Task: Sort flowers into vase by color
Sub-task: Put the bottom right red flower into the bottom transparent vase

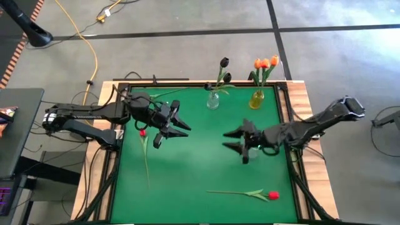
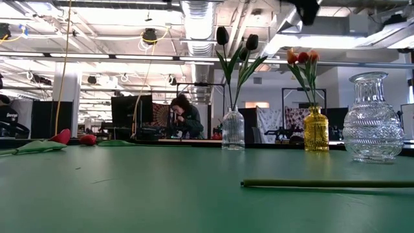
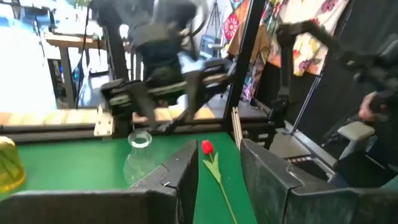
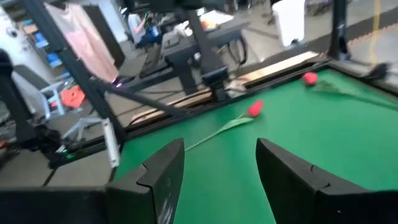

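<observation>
Lying beside the empty, parted left tool [image 1: 167, 127], a red tulip [image 1: 143, 132] rests untouched.

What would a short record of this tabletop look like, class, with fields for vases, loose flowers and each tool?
clear vase: holds three near-black tulips
yellow vase: holds orange tulips
third vase: clear glass, empty, under the right arm
loose flowers: red tulip at the near edge; red tulip under the left tool
left tool: open, holding nothing
right tool: open, holding nothing
</observation>
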`<act>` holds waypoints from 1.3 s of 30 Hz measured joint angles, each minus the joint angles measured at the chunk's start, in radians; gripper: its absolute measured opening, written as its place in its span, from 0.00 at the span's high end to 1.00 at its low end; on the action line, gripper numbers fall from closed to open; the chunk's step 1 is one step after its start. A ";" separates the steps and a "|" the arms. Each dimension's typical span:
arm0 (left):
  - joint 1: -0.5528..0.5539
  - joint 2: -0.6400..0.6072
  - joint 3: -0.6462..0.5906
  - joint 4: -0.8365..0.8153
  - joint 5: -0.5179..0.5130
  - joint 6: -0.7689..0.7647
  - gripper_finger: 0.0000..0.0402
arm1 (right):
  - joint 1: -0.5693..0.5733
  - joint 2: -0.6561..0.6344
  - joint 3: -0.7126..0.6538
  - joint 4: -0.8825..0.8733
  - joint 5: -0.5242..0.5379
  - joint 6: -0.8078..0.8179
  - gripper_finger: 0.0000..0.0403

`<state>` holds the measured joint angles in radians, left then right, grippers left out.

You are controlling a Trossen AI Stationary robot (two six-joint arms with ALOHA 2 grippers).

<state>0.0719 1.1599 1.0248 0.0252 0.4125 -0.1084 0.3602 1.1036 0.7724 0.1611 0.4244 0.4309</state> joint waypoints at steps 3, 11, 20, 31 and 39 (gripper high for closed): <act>0.000 0.000 0.000 -0.047 0.000 0.001 0.73 | 0.038 0.104 0.116 -0.061 -0.004 0.063 0.44; 0.000 0.000 0.000 -0.178 0.009 0.017 0.73 | 0.133 0.328 0.393 -0.361 -0.104 0.466 0.44; 0.000 0.000 0.000 -0.241 -0.005 0.090 0.73 | 0.229 0.500 0.444 -0.418 -0.174 1.237 0.44; 0.000 0.000 0.000 -0.248 -0.008 0.116 0.73 | 0.306 0.653 0.444 -0.420 -0.579 1.537 0.44; 0.001 0.006 0.000 -0.244 -0.110 0.116 0.73 | 0.261 0.617 0.444 -0.632 -0.603 0.944 0.44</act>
<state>0.0727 1.1664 1.0248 -0.2192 0.3024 0.0074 0.6207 1.7203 1.2167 -0.4712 -0.1790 1.3750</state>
